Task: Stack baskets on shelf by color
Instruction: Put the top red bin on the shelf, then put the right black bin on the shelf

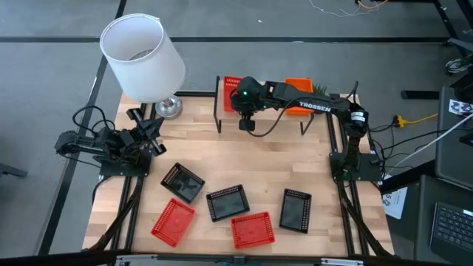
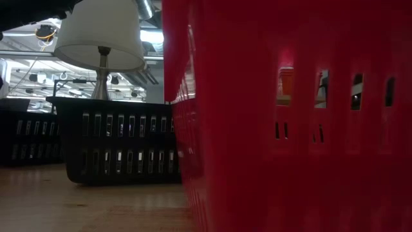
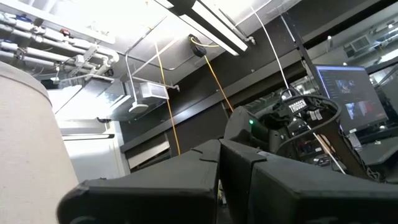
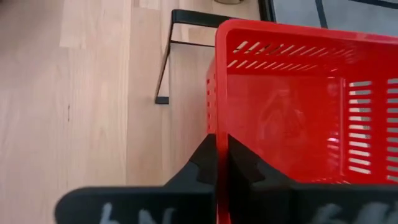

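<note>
Both arms are dark, jointed and cabled. The right arm carries white TROSSEN lettering and a green light near its end effector.

A robotics lab, judging by its fittings: a butcher-block table on a black metal frame stands on grey carpet tile, with two dark robot arms mounted at its sides. Just right of the table sit a laptop keyboard and a yellow cable. Behind the table, an exposed ceiling carries bare pipes, strip lights and hanging cords, with a lit computer monitor nearby. A white-shaded lamp stands at the table's far left corner.
</note>
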Tool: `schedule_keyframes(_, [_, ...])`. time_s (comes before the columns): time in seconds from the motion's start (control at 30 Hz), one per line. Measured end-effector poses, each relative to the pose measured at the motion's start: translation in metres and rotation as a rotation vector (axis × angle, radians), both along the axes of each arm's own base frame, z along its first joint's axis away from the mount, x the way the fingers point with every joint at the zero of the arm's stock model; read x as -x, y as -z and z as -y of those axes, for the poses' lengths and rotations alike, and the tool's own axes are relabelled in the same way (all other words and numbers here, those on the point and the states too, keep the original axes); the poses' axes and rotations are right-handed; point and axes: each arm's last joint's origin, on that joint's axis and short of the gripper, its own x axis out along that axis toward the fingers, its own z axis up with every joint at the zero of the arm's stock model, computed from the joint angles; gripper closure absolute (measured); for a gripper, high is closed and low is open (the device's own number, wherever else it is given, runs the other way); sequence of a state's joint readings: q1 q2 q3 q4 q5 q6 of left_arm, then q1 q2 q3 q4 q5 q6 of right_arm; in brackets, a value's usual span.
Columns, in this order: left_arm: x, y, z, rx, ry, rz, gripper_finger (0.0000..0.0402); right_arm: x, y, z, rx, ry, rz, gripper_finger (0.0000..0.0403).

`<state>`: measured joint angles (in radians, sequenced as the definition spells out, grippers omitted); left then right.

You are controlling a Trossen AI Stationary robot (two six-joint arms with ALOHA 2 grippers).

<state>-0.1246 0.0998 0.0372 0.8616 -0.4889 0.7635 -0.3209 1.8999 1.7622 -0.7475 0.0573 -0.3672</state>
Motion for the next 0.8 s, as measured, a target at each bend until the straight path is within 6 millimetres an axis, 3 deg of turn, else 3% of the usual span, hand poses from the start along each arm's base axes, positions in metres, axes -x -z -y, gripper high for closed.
schedule_keyframes(0.17, [0.0, 0.0, 0.0, 0.0, 0.0, 0.0, 0.0401, -0.001, 0.0, -0.002, -0.014, 0.01, 0.012, 0.0384])
schedule_keyframes(0.5, [0.0, 0.0, 0.0, 0.0, 0.0, 0.0, 0.0401, -0.002, -0.004, -0.002, -0.017, 0.039, 0.029, 0.0297])
schedule_keyframes(0.8, [0.0, 0.0, 0.0, 0.0, 0.0, 0.0, 0.0401, -0.002, -0.055, -0.031, -0.039, -0.016, 0.075, 0.0275])
